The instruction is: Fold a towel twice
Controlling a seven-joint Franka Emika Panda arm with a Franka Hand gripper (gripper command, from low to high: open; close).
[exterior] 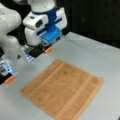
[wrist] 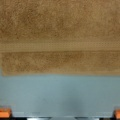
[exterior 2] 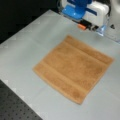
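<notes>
We see the towel from two raised front views on opposite sides, one showing it whole, the other cutting off its near corner, our wrist view close above, looking straight down at its edge.

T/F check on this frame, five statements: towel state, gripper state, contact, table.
1. The tan-orange terry cloth towel lies flat and unfolded on the grey table. True.
2. The gripper holds one corner of the towel. False: its orange-tipped fingers are spread apart over bare table, holding nothing.
3. In the wrist view, a woven band stripe runs parallel to the towel's near edge. True.
4. The towel has already been folded once. False: in both front views it shows as a single square layer.
5. In a front view the gripper hangs beyond the towel's top corner, not touching it. True.
</notes>
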